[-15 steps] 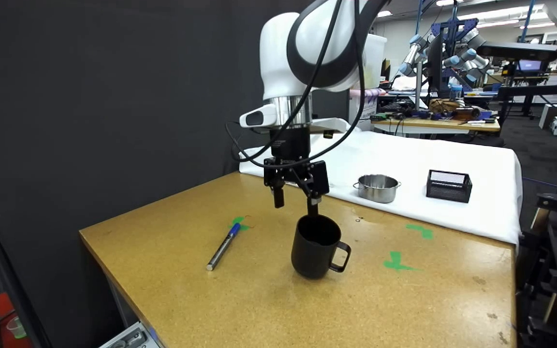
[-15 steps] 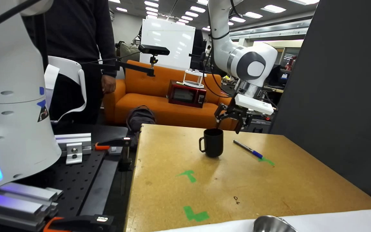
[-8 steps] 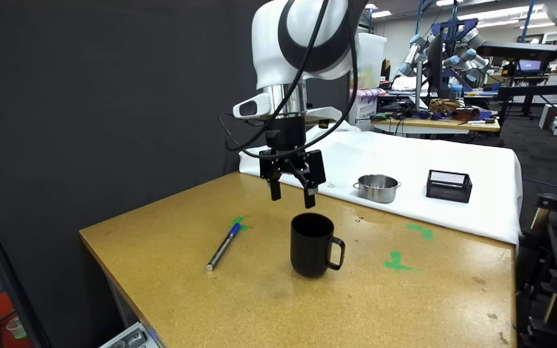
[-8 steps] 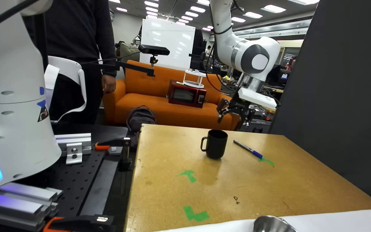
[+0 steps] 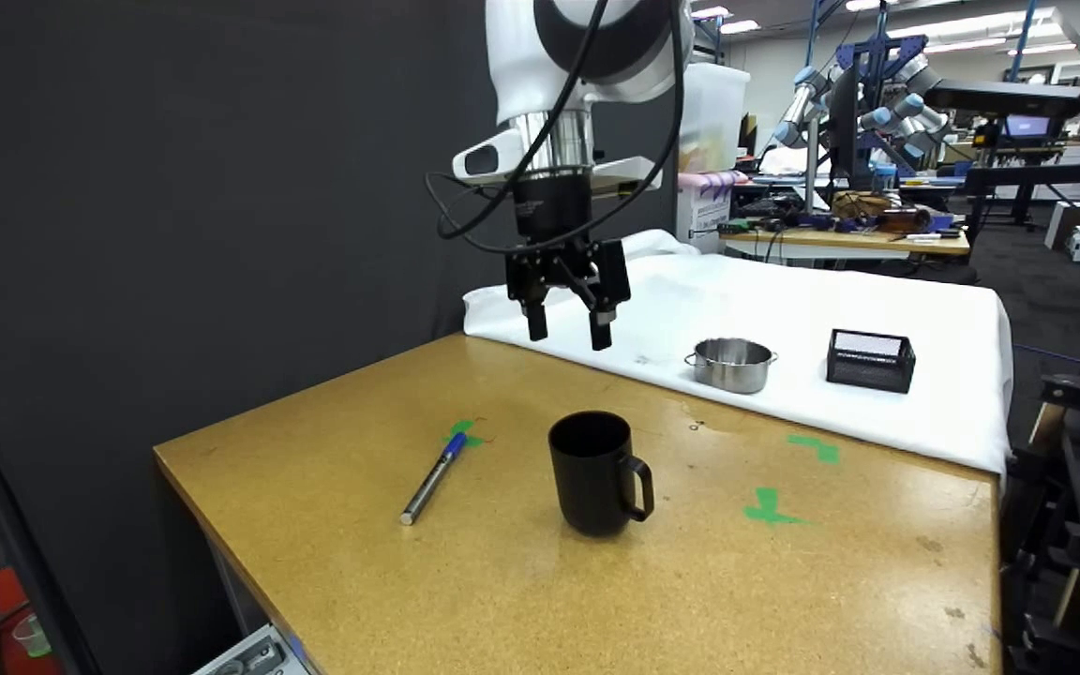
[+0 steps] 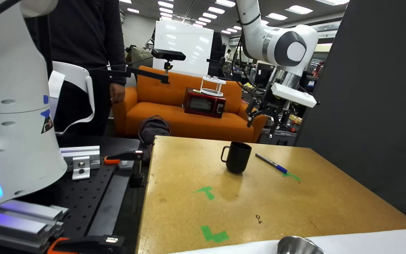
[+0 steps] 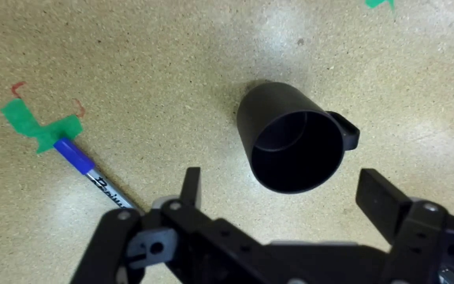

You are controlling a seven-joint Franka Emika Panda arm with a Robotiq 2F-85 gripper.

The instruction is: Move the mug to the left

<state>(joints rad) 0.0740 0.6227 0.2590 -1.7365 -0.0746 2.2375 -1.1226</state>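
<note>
Black, the mug (image 5: 592,483) leans slightly on the tan tabletop (image 5: 362,572) in an exterior view, the gripper (image 5: 569,334) above and apart from it with jaws spread wide. In an exterior view, the robot base (image 6: 16,148) stands well apart from the mug (an orange sofa (image 6: 189,127) sits behind). In the wrist view, a blue-capped marker (image 7: 95,176) lies left of the mug, its cap on green tape (image 7: 38,130).

Tool (image 5: 569,330) up and clear of the mug (image 5: 590,492); a second ago one finger (image 5: 601,335) was at it. Mug lean flipped: was toward its handle (image 7: 351,139), now slightly away.
</note>
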